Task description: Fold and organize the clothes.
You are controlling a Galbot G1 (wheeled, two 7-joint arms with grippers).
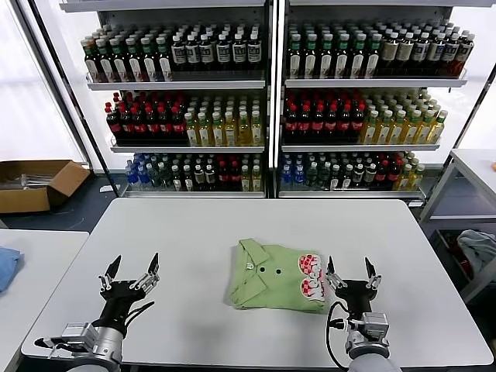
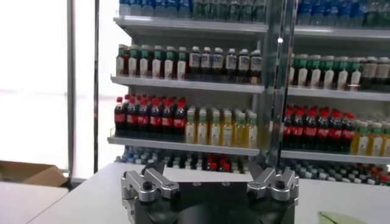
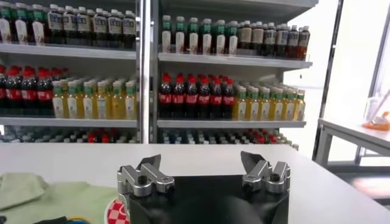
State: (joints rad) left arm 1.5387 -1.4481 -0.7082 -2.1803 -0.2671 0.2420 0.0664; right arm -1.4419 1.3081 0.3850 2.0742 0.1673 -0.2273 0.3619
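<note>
Left tool (image 1: 131, 274) and right tool (image 1: 351, 272), both spread wide.

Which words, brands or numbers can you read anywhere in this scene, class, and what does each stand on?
None can be read.
Bottle labels on the shelves: too small to read.
Red-and-white patch on the green polo shirt: a printed pattern, no legible letters.
Cardboard box: no text visible.

Overhead head view; low shelf-facing wrists.

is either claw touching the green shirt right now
No, in the head view the left claw and right claw both stand open and apart from the folded green shirt.
</note>
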